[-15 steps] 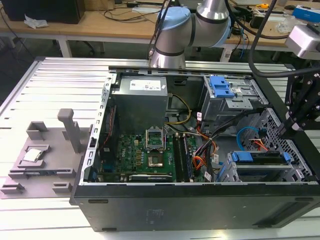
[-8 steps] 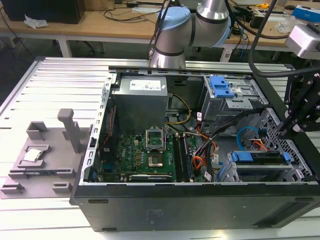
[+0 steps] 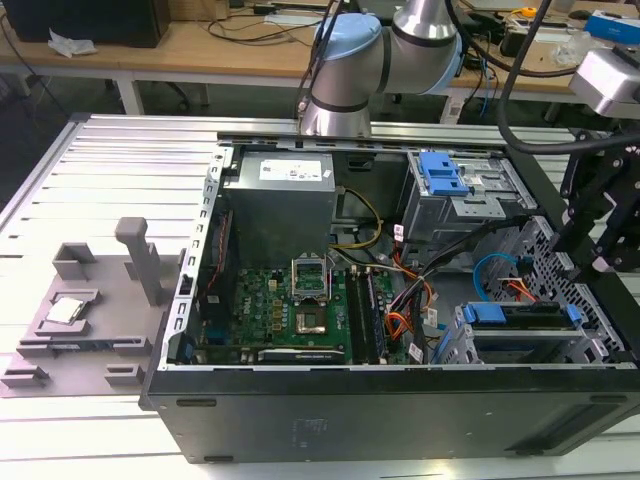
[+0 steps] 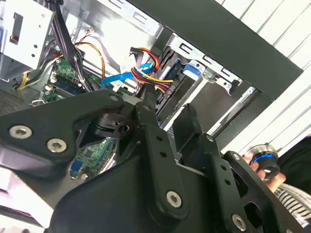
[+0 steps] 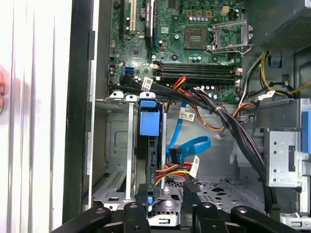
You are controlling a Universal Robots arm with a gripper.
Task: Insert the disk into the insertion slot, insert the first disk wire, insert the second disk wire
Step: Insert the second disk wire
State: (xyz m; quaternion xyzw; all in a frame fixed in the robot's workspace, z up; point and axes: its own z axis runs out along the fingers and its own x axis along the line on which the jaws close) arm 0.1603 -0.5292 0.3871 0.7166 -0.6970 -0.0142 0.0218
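Already seated: disk (image 3: 515, 312) in insertion slot (image 3: 452, 348), long axis parallel to case near wall (image 3: 380, 410); gripper (image 5: 167, 194) spread.

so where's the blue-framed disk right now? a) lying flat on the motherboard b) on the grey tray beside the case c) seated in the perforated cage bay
c: in the first wrist view the disk sits edge-on inside the insertion slot, between its grey walls.

Bright even light washes the table (image 5: 39, 121) white in the first wrist view; the case (image 3: 400, 420) interior is shadowed.
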